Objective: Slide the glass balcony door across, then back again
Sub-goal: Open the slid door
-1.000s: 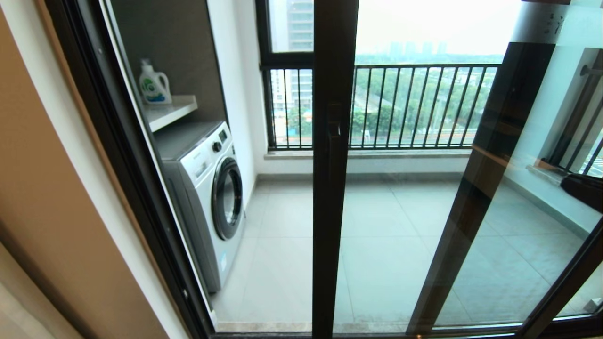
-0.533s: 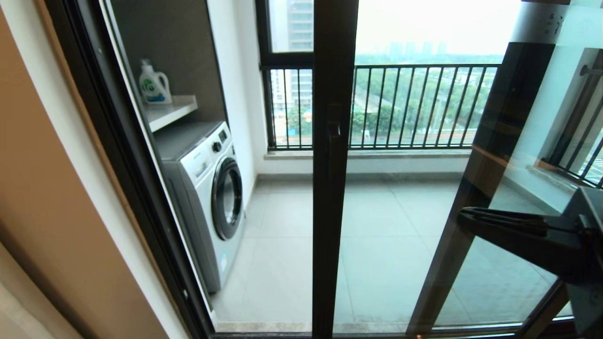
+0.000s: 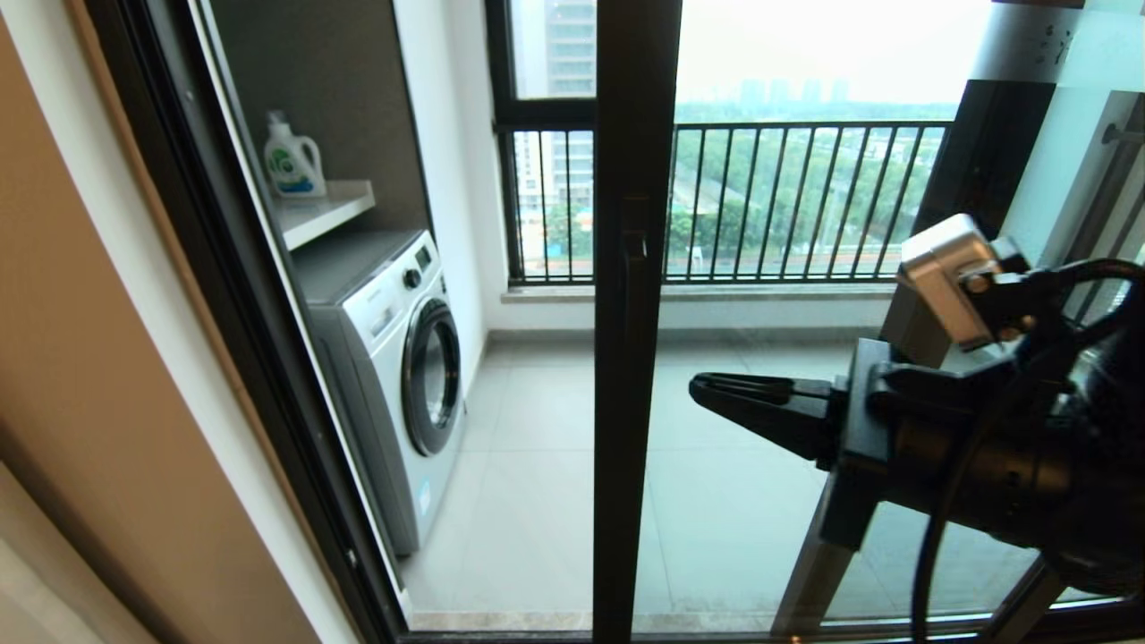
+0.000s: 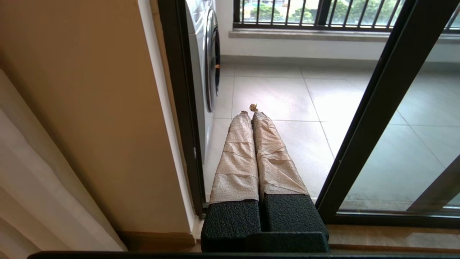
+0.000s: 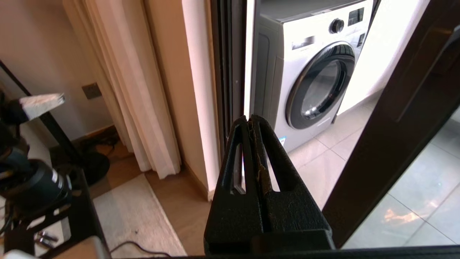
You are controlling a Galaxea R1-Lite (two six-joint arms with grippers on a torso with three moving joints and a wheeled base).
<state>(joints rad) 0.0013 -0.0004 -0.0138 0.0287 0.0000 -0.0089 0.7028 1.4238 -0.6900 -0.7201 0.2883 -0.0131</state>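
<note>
Nearest, the right gripper (image 3: 707,390) is held with fingers pressed together, empty, pointing leftward. Just to its left, apart from it, the glass balcony door's (image 3: 760,501) upright stile (image 3: 631,358) with its vertical bar handle (image 3: 633,286) is seen. The left gripper (image 4: 250,114), likewise closed, is parked low. Beyond stands a washing machine (image 3: 402,358).

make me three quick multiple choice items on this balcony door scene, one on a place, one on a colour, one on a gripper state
1. Where is the detergent bottle?
A. on the shelf above the washing machine
B. on the floor
C. on the railing

2. What colour is the glass balcony door frame?
A. white
B. dark brown-black
C. red

3. How are the right gripper fingers?
A. wide open
B. shut on the handle
C. shut, holding nothing

Answers: 1 A, it stands on the shelf over the washing machine. 2 B, the frame is dark. 3 C, fingers meet in free air.
</note>
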